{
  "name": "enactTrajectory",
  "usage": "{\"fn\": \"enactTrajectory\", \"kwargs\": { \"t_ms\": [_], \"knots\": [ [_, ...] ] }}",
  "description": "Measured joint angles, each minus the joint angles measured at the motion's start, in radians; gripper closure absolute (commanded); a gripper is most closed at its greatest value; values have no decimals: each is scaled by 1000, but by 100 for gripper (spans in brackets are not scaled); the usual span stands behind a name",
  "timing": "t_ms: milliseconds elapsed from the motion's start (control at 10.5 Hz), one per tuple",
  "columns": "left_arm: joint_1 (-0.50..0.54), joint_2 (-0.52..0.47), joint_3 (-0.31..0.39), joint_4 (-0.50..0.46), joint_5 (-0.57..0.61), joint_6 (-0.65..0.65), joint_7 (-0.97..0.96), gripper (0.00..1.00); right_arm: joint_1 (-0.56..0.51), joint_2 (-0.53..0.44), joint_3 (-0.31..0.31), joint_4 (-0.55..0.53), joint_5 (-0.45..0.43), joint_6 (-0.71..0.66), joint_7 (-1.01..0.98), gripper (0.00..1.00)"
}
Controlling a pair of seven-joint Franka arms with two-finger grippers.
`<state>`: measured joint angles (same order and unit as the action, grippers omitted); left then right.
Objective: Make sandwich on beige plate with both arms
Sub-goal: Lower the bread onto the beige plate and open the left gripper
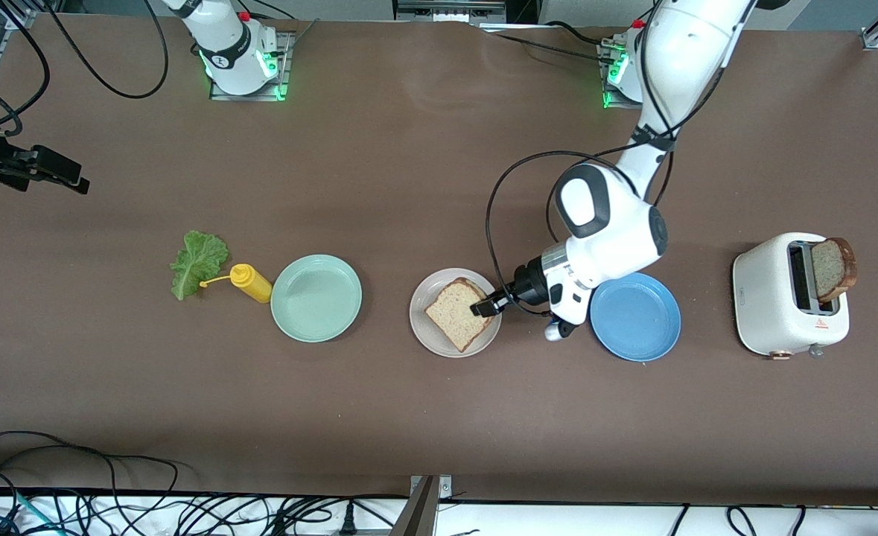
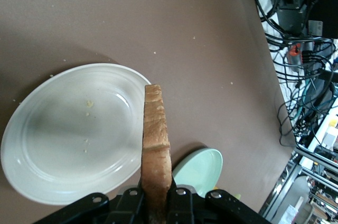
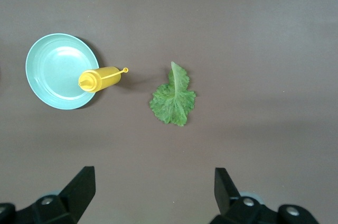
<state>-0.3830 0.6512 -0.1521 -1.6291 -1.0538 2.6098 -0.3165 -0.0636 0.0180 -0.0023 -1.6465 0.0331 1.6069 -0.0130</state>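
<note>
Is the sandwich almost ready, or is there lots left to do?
Just starting. Nothing is stacked yet. The left pincer is shut on a bread slice over the beige plate, which is bare underneath. The lettuce lies on the table, and the second slice sits in the toaster. The right pincer waits open.

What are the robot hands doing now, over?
Left gripper shut on tan bread slice over round beige plate. Right gripper open, waiting above table. Green lettuce leaf untouched. Nothing in the way.
</note>
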Motion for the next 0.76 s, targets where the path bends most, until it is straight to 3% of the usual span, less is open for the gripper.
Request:
{"fn": "enactTrajectory", "kwargs": {
  "t_ms": [190,761],
  "knots": [
    [-8,36,-33,0,-10,62,-1,100,0,0,0,0,0,0,0,0],
    [-26,63,-35,4,-31,107,-4,100,0,0,0,0,0,0,0,0]
  ]
}}
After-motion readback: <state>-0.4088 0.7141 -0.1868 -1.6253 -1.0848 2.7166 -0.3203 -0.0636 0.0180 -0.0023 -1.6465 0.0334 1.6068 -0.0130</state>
